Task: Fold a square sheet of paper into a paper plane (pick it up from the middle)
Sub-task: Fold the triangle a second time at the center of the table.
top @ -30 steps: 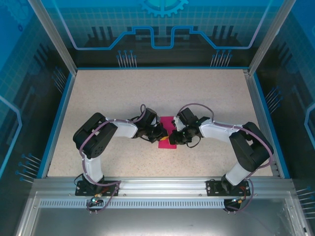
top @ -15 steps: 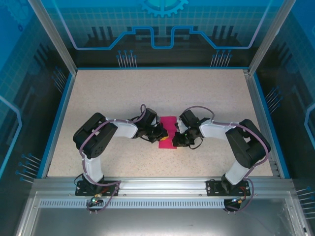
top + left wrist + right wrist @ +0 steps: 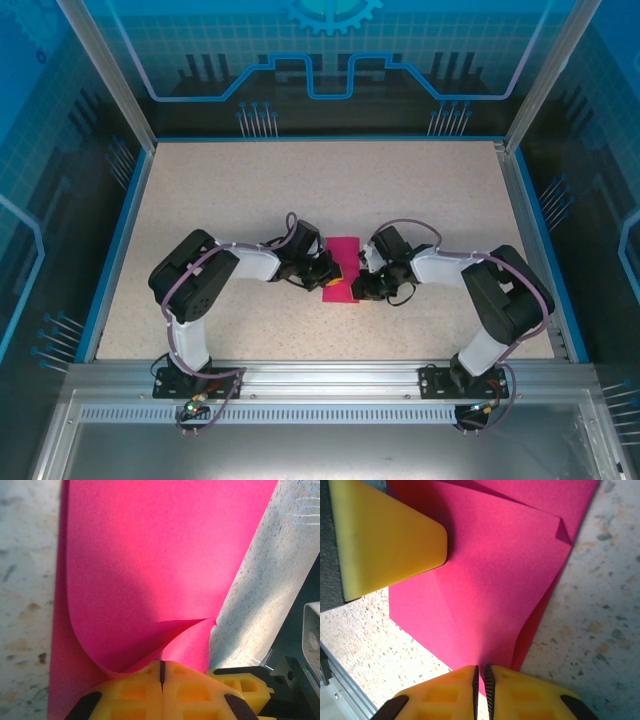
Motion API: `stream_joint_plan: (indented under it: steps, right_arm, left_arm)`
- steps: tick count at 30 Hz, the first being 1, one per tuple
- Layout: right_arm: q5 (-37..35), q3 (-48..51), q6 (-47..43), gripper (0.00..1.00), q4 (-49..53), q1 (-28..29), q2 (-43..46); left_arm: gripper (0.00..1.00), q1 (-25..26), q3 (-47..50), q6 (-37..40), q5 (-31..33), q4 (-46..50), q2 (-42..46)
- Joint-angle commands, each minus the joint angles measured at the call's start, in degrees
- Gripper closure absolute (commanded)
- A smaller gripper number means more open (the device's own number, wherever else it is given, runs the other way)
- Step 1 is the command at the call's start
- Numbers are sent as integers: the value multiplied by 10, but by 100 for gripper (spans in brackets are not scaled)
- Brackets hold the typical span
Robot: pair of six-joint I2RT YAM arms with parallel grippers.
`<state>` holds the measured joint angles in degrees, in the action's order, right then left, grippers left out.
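Left gripper (image 3: 161, 669) and right gripper (image 3: 480, 674) are at opposite sides of the square sheet of paper (image 3: 343, 260). Its long axis runs front to back.

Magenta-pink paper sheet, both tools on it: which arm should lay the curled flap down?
Left, probably. The left tool is shut on the curled-up layer of the magenta-pink paper sheet, so it can carry it over. The right tool is part open at a flatter edge, better as an anchor.

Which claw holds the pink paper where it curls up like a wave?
The left claw: the pink paper bends up in a round curl right into its shut tips. At the right claw the paper lies flatter, in layers.
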<state>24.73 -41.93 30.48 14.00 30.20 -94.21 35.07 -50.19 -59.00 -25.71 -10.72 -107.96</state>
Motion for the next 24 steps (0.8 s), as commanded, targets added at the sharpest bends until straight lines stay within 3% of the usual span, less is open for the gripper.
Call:
stream_joint_plan:
  steps: [1,16,24]
  right_arm:
    - [7,28,-2,84,72,-8,-3]
    - [-18,31,-21,83,112,-16,17]
    - [14,4,14,85,90,-15,89]
  left_arm:
    - [98,2,9,7,35,33,-25]
    - [98,2,10,7,33,32,-26]
    - [98,3,9,9,31,33,-23]
